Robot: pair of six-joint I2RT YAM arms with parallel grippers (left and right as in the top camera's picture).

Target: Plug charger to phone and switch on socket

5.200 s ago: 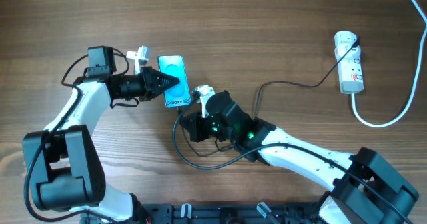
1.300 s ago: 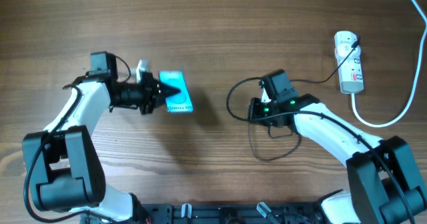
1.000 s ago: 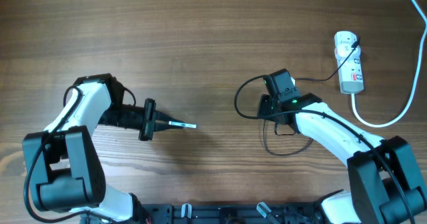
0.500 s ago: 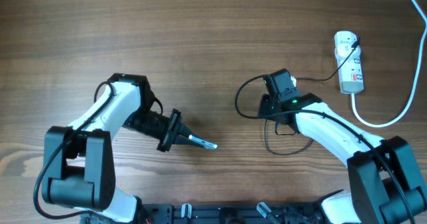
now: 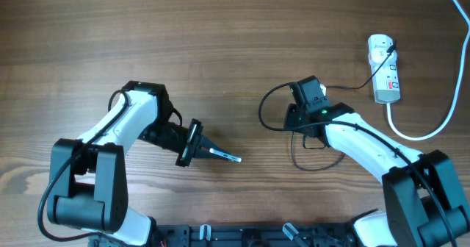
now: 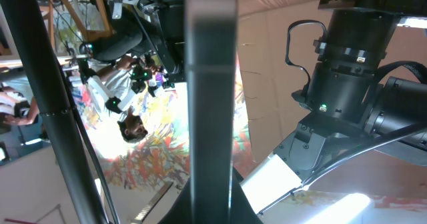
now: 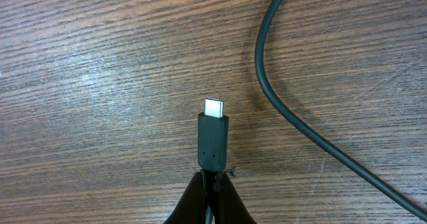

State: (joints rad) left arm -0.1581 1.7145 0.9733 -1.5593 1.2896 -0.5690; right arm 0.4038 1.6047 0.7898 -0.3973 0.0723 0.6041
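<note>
My left gripper (image 5: 205, 149) is shut on the phone (image 5: 225, 156), which is lifted and turned on edge, so from overhead it shows only as a thin sliver. In the left wrist view the phone (image 6: 211, 84) is a dark upright slab rising from my left gripper (image 6: 212, 196); its screen is hidden. My right gripper (image 7: 212, 184) is shut on the charger just behind its small plug tip (image 7: 213, 131), low over the wood. The right gripper (image 5: 297, 120) is right of centre. The charger's black cable (image 5: 273, 100) loops to the socket (image 5: 385, 70), where its white adapter (image 5: 392, 51) sits.
The socket's thick white cord (image 5: 433, 126) curves along the far right edge of the wooden table (image 5: 235, 41). Slack black cable (image 7: 300, 127) lies on the wood beside the held tip. The other arm's wrist (image 6: 353, 57) shows beyond the phone.
The left arm swung toward the front and right, lifting the phone and turning it from flat to edge-on. The right arm moved right and down to just above the wood, then stayed still with the plug tip.
</note>
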